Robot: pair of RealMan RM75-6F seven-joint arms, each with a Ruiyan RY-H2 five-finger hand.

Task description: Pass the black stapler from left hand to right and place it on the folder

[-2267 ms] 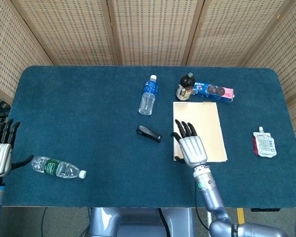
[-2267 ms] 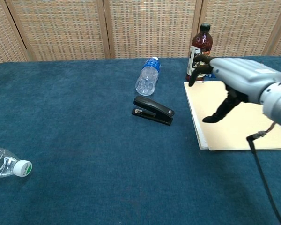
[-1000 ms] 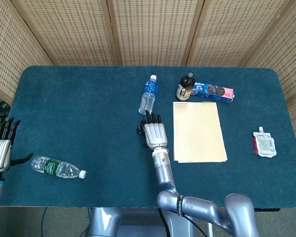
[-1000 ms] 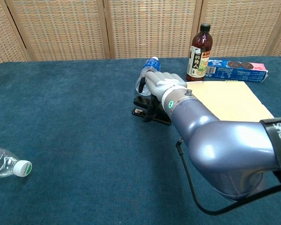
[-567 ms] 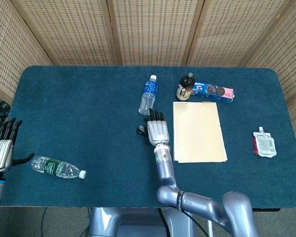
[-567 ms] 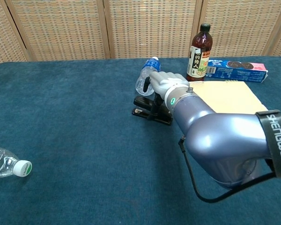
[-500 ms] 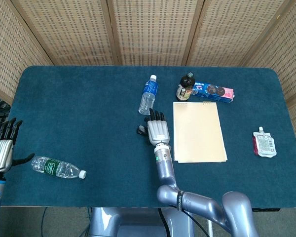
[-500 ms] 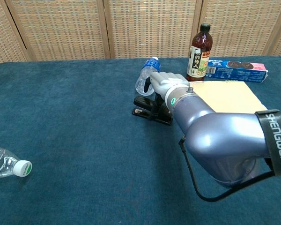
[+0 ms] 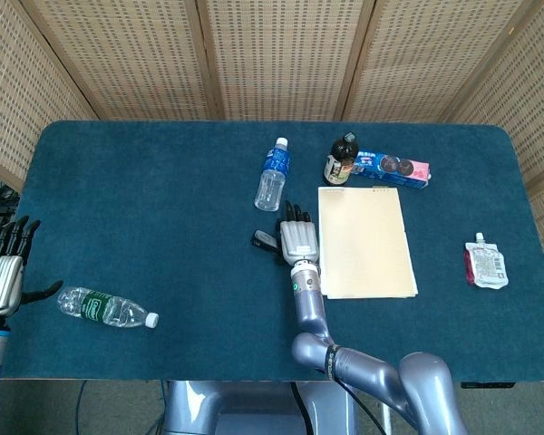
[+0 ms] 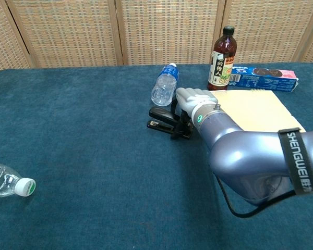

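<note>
Tabletop (image 9: 145, 181): carries all items below.
Stapler (image 9: 264, 241): centre, just left of the folder (image 9: 363, 240), partly under the right robot hand (image 9: 298, 239).
Right robot hand: over the stapler's right end, at the folder's left edge.
Water bottle (image 9: 272, 175): lying behind the stapler, cap toward the far edge.
Sauce bottle (image 9: 341, 159): upright, behind the folder's far left corner.
Cookie box (image 9: 392, 169): just right of the sauce bottle, along the folder's far edge.
Pouch (image 9: 485, 264): well right of the folder, near the right edge.
Second water bottle (image 9: 107, 308): lying near the front left.
Left robot hand (image 9: 2, 276): at the left edge, beside that bottle.
</note>
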